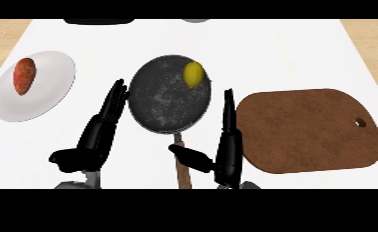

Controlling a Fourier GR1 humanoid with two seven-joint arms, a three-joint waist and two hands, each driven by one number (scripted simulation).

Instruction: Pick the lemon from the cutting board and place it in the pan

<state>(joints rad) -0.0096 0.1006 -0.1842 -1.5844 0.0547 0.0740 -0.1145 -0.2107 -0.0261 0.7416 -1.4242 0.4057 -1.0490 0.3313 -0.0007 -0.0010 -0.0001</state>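
In the head view, the lemon (193, 73) is seen already lying inside the pan (164, 107), near its far rim, and the cutting board (310, 128) is bare. The right hand (228, 146) and left hand (100, 133) are held with fingers straight, grasping nothing. Withdrawal is best made without nudging the pan handle (181, 162). A reddish vegetable (25, 76) is carried on the white plate (55, 83).

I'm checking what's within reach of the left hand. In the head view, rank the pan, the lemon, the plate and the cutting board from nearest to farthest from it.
From the left hand:
1. Pan, just right of its fingers.
2. Plate, to its left.
3. Lemon, in the pan's far right part; too close to the plate to rank surely.
4. Cutting board, far right, beyond the right hand.
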